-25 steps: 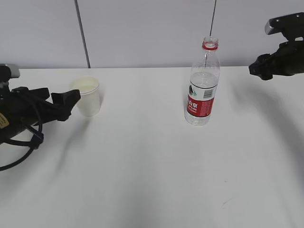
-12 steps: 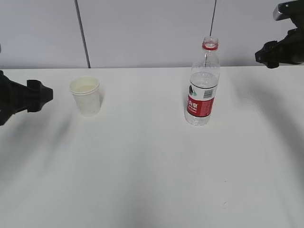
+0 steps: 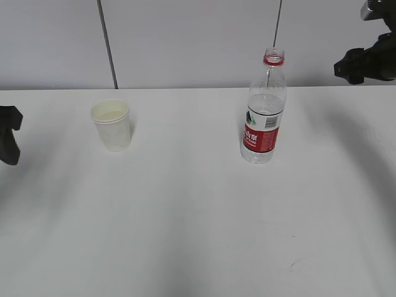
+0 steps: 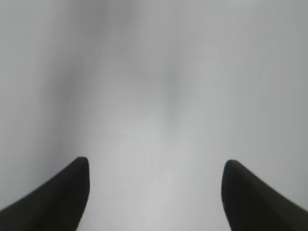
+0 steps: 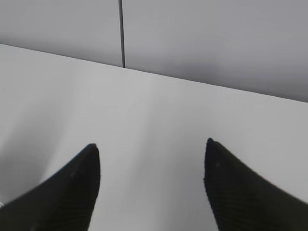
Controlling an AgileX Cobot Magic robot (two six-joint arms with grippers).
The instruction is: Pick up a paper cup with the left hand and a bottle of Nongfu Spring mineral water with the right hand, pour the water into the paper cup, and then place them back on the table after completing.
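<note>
**Inspector:** Changes since the earlier frames?

**Assistant:** The left hand has drawn back to the far left edge of the exterior view; a second ago it reached almost to the cup. The right hand has risen and pulled towards the top right corner. Cup and bottle have not shifted.

**Inspector:** State of the left hand?

**Assistant:** Its wrist view shows two dark fingertips spread wide, with only a blurred pale surface between them. It holds nothing and touches nothing.

**Inspector:** And the right?

**Assistant:** The same. The fingertips stand well apart over the bare table, with the grey wall beyond. Nothing is gripped.

**Inspector:** Location of the task items?

**Assistant:** The cup stands upright on the table, left of centre and well apart from the left hand. The bottle stands upright right of centre, uncapped, with a red ring at the neck and a red and white label. The water is hard to make out through the plastic; I cannot tell its level. The right hand is above and to the right of the bottle, clear of it.
</note>
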